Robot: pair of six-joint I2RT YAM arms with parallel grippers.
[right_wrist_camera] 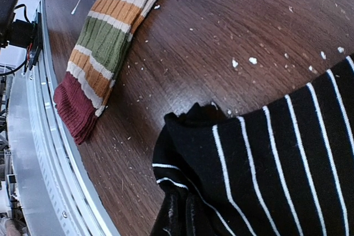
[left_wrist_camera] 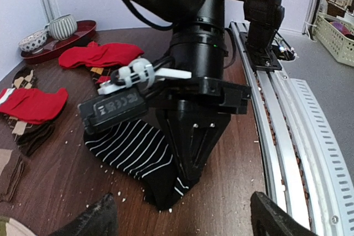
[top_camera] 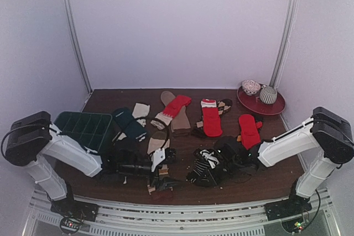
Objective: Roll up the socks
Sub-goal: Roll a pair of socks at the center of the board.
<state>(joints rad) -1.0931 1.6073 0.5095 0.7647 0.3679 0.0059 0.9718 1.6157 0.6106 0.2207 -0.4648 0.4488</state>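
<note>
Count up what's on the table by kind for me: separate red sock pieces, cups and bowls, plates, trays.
Red sock pieces: 3
Cups and bowls: 2
Plates: 1
Trays: 1
Total: 7

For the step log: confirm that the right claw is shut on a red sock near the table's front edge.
One thing is wrong: the sock. The right claw is shut on the black sock with white stripes, near the table's front edge; the red socks lie untouched further back. The left wrist view shows it.
</note>
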